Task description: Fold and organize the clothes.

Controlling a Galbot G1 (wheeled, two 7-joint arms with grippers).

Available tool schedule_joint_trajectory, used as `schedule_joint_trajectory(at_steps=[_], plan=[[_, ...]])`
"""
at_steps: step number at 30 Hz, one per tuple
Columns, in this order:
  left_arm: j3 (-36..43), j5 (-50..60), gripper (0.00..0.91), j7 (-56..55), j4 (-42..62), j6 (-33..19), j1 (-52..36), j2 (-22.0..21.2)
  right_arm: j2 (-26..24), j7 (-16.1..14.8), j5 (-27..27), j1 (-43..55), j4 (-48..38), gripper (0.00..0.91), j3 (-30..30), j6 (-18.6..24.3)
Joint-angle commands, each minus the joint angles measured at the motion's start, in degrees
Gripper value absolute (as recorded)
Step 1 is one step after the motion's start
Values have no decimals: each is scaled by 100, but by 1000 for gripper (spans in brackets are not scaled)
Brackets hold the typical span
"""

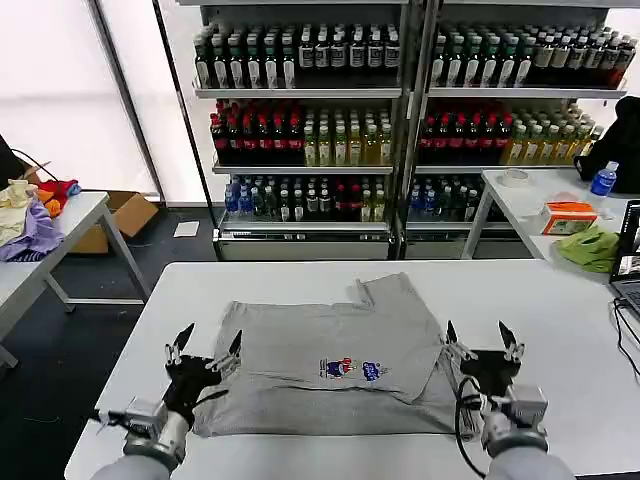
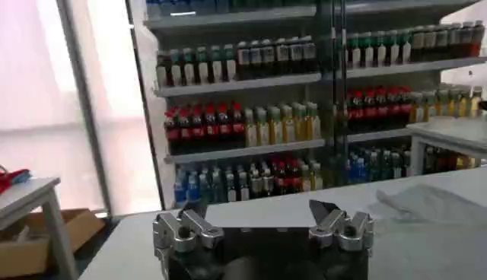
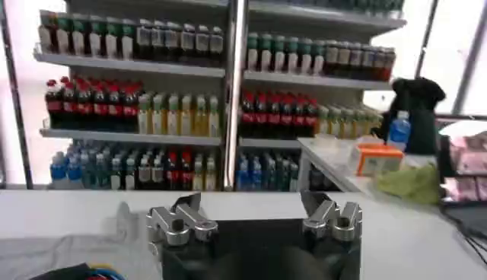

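My left claw (image 1: 209, 345) gapes wide and empty at the grey shirt's (image 1: 330, 345) nine o'clock edge. My right claw (image 1: 481, 338) gapes wide and empty at three o'clock.

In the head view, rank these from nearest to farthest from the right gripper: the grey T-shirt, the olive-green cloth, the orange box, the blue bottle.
From the right gripper, jaws open:
1. Grey T-shirt, right beside it on the table.
2. Olive-green cloth, on the side table to the right.
3. Orange box, just behind the cloth.
4. Blue bottle, farther back there.
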Motion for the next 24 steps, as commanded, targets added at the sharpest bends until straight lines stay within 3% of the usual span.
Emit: schedule_joint_trajectory(at_steps=[1,12,24], plan=[[351,-655,907,195,1869,158,-2141,412,-295,-220,936,2683,-2358,907,-802,-179],[898,-794,907,272,3308,567,-2941,536,242,-679,388,3894,-4530,907,-1532,8],[1046,-684,907,358,3942,682,-3190,427,730,-709,319,4031,-5364,907,-1521,-14]])
